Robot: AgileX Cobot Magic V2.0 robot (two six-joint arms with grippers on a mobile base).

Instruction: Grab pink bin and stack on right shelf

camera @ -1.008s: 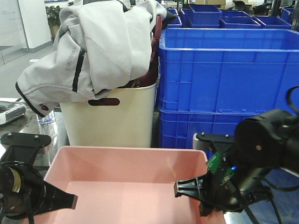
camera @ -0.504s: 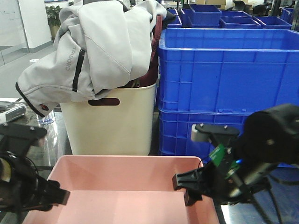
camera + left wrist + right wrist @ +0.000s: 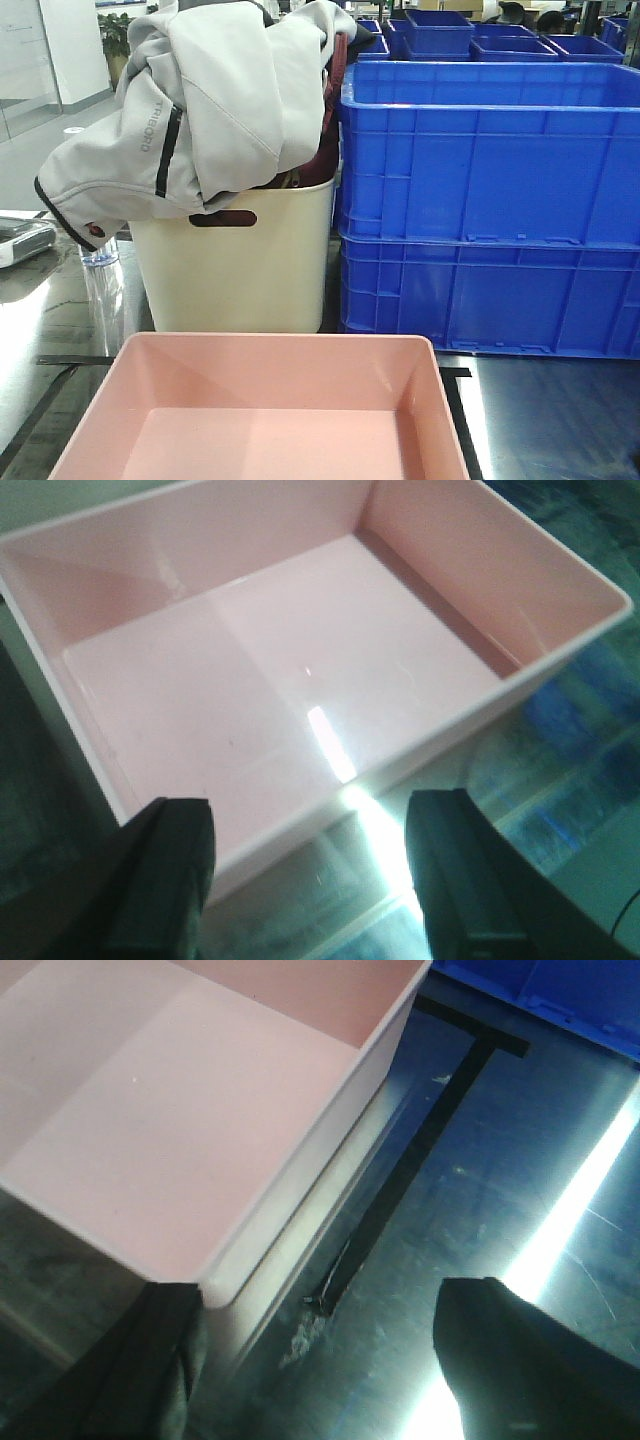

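Shallow pink bin (image 3: pixel 260 400) is gleaming; left gripper (image 3: pixel 315 855) is hovering spread by its wall; right gripper (image 3: pixel 320 1355) spread beside its corner

Near centre: bin (image 3: pixel 262 385) on shelf (image 3: pixel 545 420). Far left, behind bin: tub (image 3: pixel 240 280), jacket (image 3: pixel 215 100) draped over its rim. Far right, just beside tub: stacked crates (image 3: pixel 490 190), more crates (image 3: pixel 480 35) behind.
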